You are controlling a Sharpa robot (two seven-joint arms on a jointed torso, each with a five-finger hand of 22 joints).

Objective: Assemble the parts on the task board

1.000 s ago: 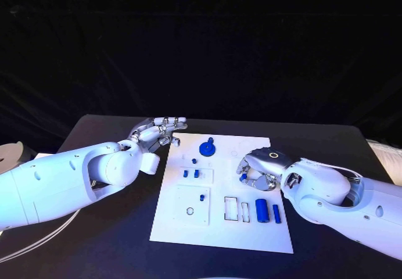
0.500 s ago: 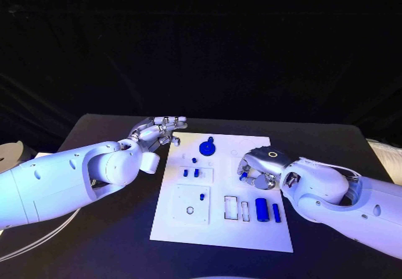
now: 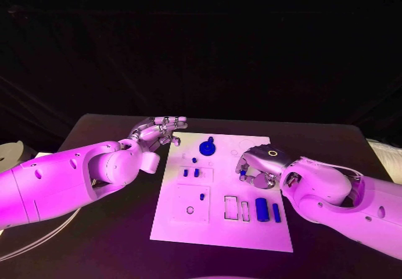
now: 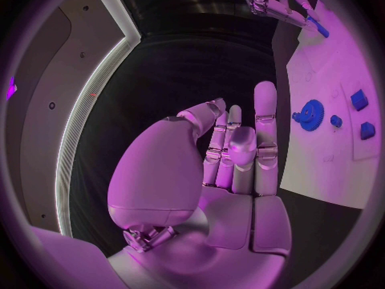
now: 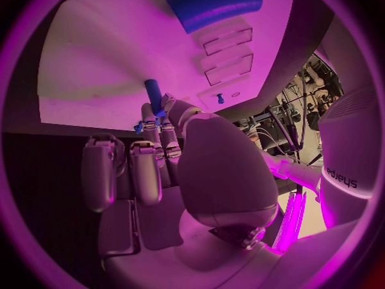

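Note:
The white task board (image 3: 219,229) lies mid-table. My right hand (image 3: 261,168) hovers over its right side and pinches a small blue peg (image 3: 243,173) between thumb and finger; the right wrist view shows that peg (image 5: 153,96) pointing down at the board (image 5: 96,64). A blue gear (image 3: 208,147) sits near the far edge, with small blue pieces (image 3: 191,172) in a recess below it. A thick blue cylinder (image 3: 261,209) and a thin blue bar (image 3: 276,213) lie at the right. My left hand (image 3: 162,131) stands empty beside the board's far left corner, fingers straight (image 4: 237,151).
A white round object (image 3: 9,152) sits at the table's left edge, and a pale cable (image 3: 33,239) curves off the front left. Empty rectangular slots (image 3: 236,208) are in the board's near half. Bare black table (image 3: 335,145) lies right of the board.
My right hand has crept slightly toward the far side with the peg still pinched. The left hand has not moved.

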